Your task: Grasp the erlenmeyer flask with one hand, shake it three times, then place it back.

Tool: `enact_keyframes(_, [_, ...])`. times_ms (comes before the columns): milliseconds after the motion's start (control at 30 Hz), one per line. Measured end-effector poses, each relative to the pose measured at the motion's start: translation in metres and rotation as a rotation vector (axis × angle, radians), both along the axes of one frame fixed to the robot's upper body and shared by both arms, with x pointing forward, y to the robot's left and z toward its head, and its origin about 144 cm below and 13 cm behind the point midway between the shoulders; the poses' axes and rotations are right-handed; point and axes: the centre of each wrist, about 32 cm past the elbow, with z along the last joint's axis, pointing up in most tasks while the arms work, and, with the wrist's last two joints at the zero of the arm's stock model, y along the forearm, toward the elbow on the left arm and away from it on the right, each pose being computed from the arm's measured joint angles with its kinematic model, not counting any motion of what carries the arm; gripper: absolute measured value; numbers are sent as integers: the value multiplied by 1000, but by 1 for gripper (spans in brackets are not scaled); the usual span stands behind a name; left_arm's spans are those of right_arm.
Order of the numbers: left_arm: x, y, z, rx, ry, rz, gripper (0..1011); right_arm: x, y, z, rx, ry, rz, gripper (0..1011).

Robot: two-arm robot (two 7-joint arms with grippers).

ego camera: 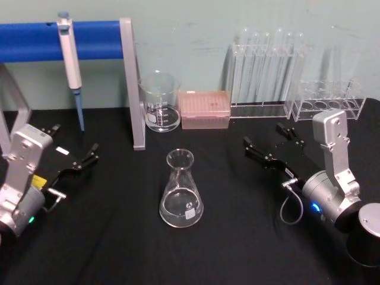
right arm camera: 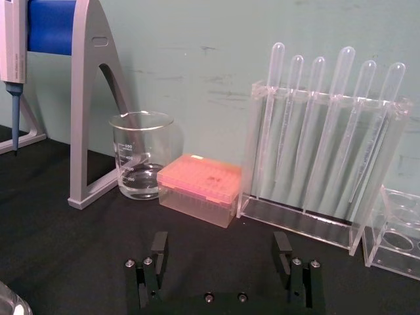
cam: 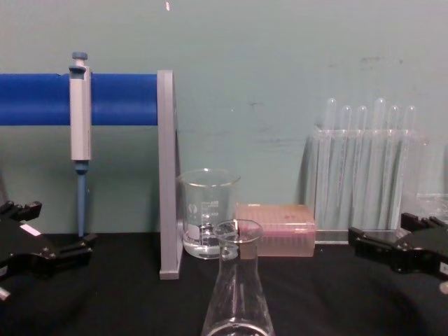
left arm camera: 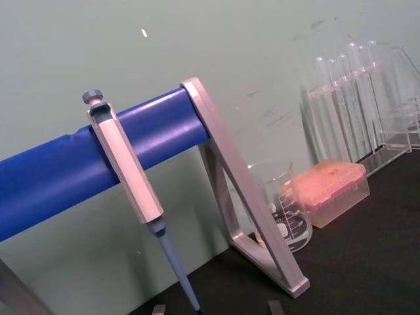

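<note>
The erlenmeyer flask (ego camera: pixel 181 191) stands upright on the black table, near the middle, with a little clear liquid in its base. In the chest view the flask (cam: pixel 236 294) rises at the bottom centre. My left gripper (ego camera: pixel 74 142) rests open at the left, well apart from the flask, and shows at the chest view's left edge (cam: pixel 52 227). At the right, my right gripper (ego camera: pixel 267 138) with its grey cable is open and holds nothing, about a hand's width from the flask. In the right wrist view its fingertips (right arm camera: pixel 159 243) stand wide apart above the table.
Behind the flask stand a glass beaker (ego camera: pixel 160 102) and a pink tip box (ego camera: pixel 205 110). A rack of test tubes (ego camera: pixel 267 71) and a low clear rack (ego camera: pixel 329 102) are at the back right. A pipette (ego camera: pixel 71 59) hangs from the blue stand (ego camera: pixel 133 83) at the back left.
</note>
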Motion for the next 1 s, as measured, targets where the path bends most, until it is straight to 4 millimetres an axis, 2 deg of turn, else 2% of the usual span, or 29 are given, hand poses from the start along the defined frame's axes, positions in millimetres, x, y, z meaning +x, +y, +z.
enact_keyframes(1000, [0,0,0,0,0,0,1001,0,0,0,1,2,-1,1000])
